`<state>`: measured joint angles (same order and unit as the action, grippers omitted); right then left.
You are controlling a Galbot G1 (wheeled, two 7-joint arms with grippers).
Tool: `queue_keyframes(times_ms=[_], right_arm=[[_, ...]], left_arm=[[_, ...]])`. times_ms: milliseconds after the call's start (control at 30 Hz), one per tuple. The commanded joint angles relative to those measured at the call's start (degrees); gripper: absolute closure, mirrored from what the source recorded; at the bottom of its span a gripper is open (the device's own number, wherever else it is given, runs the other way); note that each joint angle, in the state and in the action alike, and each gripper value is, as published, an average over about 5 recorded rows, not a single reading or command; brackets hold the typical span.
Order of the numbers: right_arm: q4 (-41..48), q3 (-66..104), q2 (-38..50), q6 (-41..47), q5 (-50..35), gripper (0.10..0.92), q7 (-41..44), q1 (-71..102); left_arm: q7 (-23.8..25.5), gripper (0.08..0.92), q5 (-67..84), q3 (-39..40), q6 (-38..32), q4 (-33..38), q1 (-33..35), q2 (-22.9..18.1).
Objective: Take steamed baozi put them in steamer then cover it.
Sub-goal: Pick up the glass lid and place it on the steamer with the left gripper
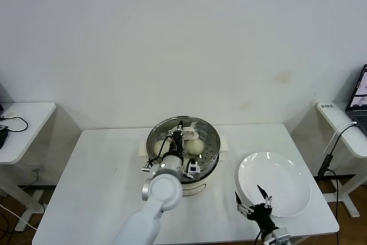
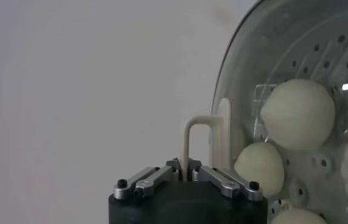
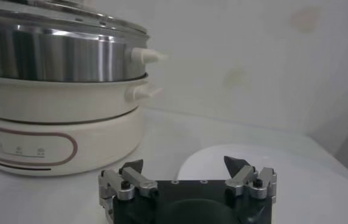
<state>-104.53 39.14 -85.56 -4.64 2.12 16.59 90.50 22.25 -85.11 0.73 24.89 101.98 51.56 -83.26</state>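
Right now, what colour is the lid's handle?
Cream handle, clearest in the left wrist view.

Left gripper (image 1: pixel 181 132) clamped, right gripper (image 1: pixel 253 199) spread

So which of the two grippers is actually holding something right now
The left gripper, shut on the clear glass cover's cream bar handle over the shiny steel steamer. The right gripper hangs open by the white plate.
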Motion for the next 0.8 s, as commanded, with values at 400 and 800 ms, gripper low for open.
queue_keyframes(times_ms=[400,800], right_arm=[[0.1,-0.1,0.3,-0.3,0.2,0.203,0.2,0.1],[0.1,-0.6,0.5,-0.3,0.1,0.203,0.3,0.2]], left_arm=[[-1.5,0.853,-1.5,-0.6,-0.8,-1.9,0.6,-2.2],[-3.6,0.853,-1.3,-1.1,-2.1,-1.5,2.0,-3.0]])
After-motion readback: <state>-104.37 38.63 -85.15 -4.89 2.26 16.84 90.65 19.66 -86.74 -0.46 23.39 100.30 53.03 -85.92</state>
